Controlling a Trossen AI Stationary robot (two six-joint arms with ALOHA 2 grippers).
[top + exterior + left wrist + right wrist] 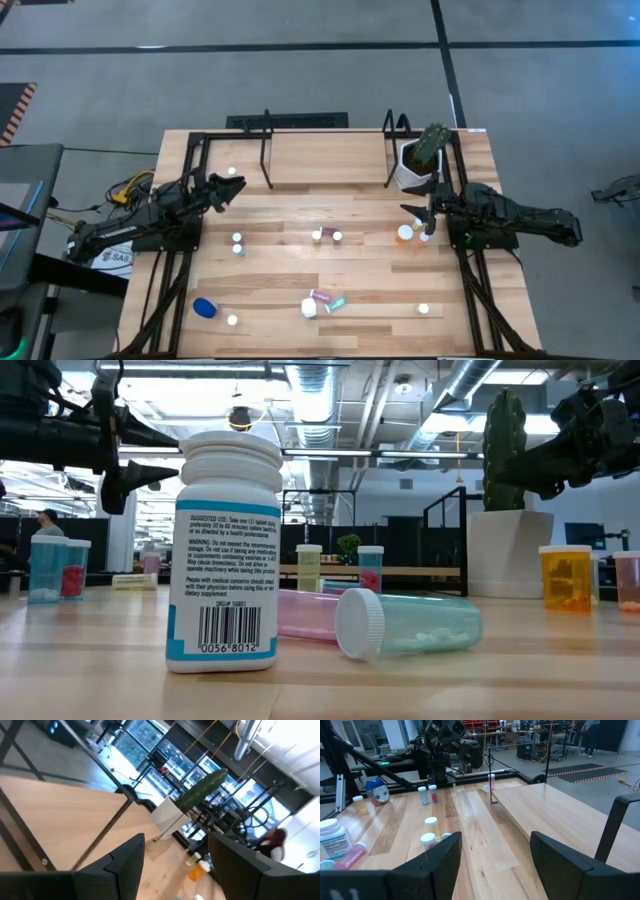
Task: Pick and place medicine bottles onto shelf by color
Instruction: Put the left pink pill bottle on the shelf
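The left gripper [232,186] is hovering off the left front corner of the shelf [325,160], its fingers spread and holding nothing; a white-capped bottle [231,171] is standing just behind its back finger, on the bare table. The right gripper [418,222] is hanging beside the orange bottle [404,234], its fingers also parted and empty, with a pink bottle [425,237] below the base of the fingers; from overhead the arm is partly covering that bottle, so whether they are touching is hard to tell. The shelf board is lying bare between its black rod loops, and the white pot with the cactus [417,160] is sitting against its right end.

In the low view the big white bottle with a barcode label [226,552] is filling the foreground and blocking part of the table behind it; a pink vial [305,614] is lying half hidden behind it, and a teal vial [408,624] is lying on its side in front of that one. Two small bottles [327,236] are standing together at mid-table, a teal-bodied one [238,245] to their left, and a blue bottle [204,308] is resting near the front left edge. A lone white-capped bottle [423,310] is standing near the front right. Open plank is stretching between the middle pair and the shelf front.
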